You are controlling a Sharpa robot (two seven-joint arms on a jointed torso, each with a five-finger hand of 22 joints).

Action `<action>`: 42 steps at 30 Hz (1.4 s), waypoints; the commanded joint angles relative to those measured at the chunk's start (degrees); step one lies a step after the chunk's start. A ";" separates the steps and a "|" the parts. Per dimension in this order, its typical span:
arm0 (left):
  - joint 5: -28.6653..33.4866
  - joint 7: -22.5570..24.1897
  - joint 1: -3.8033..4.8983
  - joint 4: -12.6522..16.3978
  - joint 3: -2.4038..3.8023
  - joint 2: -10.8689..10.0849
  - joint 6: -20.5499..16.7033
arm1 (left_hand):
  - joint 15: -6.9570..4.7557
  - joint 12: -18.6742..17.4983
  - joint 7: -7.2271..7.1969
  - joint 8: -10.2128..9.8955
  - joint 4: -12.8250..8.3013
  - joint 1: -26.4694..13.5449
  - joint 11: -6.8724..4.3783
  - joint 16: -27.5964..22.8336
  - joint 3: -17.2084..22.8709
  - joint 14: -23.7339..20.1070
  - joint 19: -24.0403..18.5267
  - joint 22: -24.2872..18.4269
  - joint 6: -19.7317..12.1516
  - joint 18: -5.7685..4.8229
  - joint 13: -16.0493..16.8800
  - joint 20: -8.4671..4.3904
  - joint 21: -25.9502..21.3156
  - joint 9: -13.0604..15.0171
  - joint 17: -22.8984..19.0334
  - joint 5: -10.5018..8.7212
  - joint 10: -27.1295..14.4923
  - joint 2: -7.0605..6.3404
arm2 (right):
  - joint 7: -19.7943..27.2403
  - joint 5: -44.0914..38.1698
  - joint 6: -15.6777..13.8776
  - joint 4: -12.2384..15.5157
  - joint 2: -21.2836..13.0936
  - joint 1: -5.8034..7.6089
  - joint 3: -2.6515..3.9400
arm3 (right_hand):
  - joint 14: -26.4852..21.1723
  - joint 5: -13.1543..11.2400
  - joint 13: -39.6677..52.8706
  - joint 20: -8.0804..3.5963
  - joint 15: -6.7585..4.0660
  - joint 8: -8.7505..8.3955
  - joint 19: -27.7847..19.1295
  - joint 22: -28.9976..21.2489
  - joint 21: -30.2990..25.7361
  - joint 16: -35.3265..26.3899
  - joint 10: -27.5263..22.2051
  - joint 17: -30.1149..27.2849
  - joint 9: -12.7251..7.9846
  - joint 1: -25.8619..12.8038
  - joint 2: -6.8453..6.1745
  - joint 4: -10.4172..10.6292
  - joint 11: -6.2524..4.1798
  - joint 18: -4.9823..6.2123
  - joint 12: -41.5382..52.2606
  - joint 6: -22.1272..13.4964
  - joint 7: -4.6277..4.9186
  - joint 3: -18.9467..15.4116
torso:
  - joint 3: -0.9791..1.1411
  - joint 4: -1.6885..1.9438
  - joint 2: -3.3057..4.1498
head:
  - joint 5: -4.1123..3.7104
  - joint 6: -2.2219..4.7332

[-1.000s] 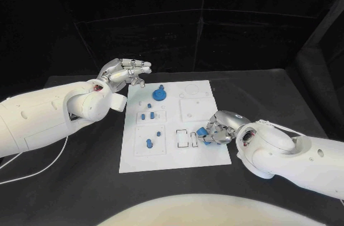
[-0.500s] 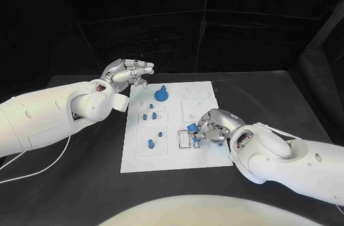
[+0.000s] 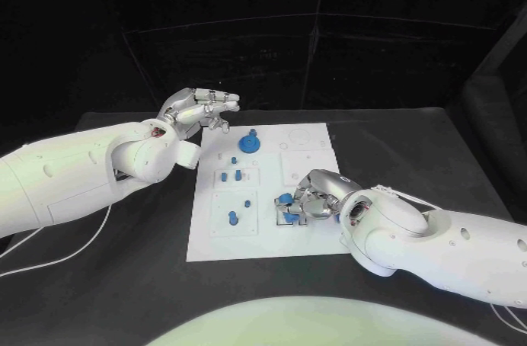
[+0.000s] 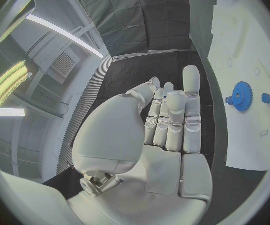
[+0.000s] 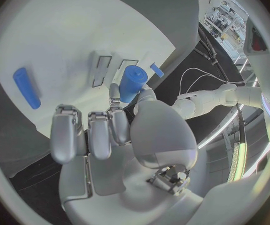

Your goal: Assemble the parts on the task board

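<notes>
Task board (image 3: pixel 310 238), the white plate, lies flat in the middle of the black bench (image 3: pixel 439 144), with small blue parts scattered over it. At its far left corner the left hand (image 3: pixel 202 108) hovers above the bench just off the plate's edge; its fingers (image 4: pixel 190 87) lie close together and partly curled, and the left wrist view shows nothing between them and the palm. Just beside it on the plate stands the blue gear-shaped part (image 3: pixel 250 143), with a small blue peg just behind it, apart from the hand. Nearer along the left side of the plate, a small blue peg (image 3: pixel 233 160) stands alone, then a pair of short blue pegs (image 3: pixel 231 176) stand side by side, and a longer blue piece (image 3: pixel 233 218) sits in a recessed square with a small blue stud (image 3: pixel 247 204) next to it. To the right, over the plate's near middle, the right hand (image 3: pixel 312 199) is pinching a blue cylindrical part (image 5: pixel 132 83) between thumb and fingertips while the other fingers stay curled beside it. The cylinder is held right over the narrow rectangular slots (image 5: pixel 101 70) in the plate; whether it touches the board I cannot tell.
</notes>
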 commanded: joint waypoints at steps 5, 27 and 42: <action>0.16 0.14 0.11 0.17 0.05 0.10 0.60 | 0.00 0.25 0.01 0.31 -0.14 -0.02 0.00 -0.14 0.15 -0.30 -0.28 -0.09 0.09 0.81 0.08 -0.07 -0.28 -0.08 -0.08 -0.14 -0.50 0.41 | -0.88 1.32 1.46 -0.57 0.78 0.10 0.04 | 3.89 -0.25 3.41 -0.50 -0.51 0.25 0.85 0.16 0.25 -0.01 -0.10 3.89 0.17 -0.45 0.22 -0.04 -0.52 -0.50 -0.71 0.53 -0.17 -0.23 | 0.06 -0.06 -0.01 | 0.28 -0.17; 0.16 0.04 0.12 0.07 0.05 0.13 0.62 | 0.00 0.25 0.01 0.31 -0.14 -0.02 0.00 -0.14 0.15 -0.30 -0.28 -0.09 0.09 0.81 0.08 -0.07 -0.28 -0.08 -0.08 -0.14 -0.50 0.41 | -1.20 0.71 0.62 -1.50 1.04 0.12 0.03 | 3.68 -17.89 0.79 -0.39 -0.32 -0.21 0.30 -0.92 -0.52 -0.60 -1.83 3.11 2.53 -7.16 -1.02 -0.08 -0.19 -0.29 -5.46 -0.93 0.18 -3.63 | 0.15 -0.11 0.01 | 0.55 -0.40; 0.16 -0.01 0.11 -0.03 0.03 0.11 0.63 | 0.00 0.25 0.01 0.31 -0.14 -0.02 0.00 -0.14 0.15 -0.30 -0.28 -0.09 0.09 0.81 0.08 -0.07 -0.28 -0.08 -0.08 -0.14 -0.50 0.41 | 1.65 0.32 1.09 0.10 -0.58 0.11 0.03 | 3.71 -14.16 1.18 -0.35 -0.30 -0.27 0.29 -0.83 -0.61 -0.72 -1.59 3.14 4.23 4.42 -1.49 -4.20 -0.20 -0.29 -5.80 -1.09 0.24 -1.47 | 0.09 -0.20 -0.06 | 0.41 -0.48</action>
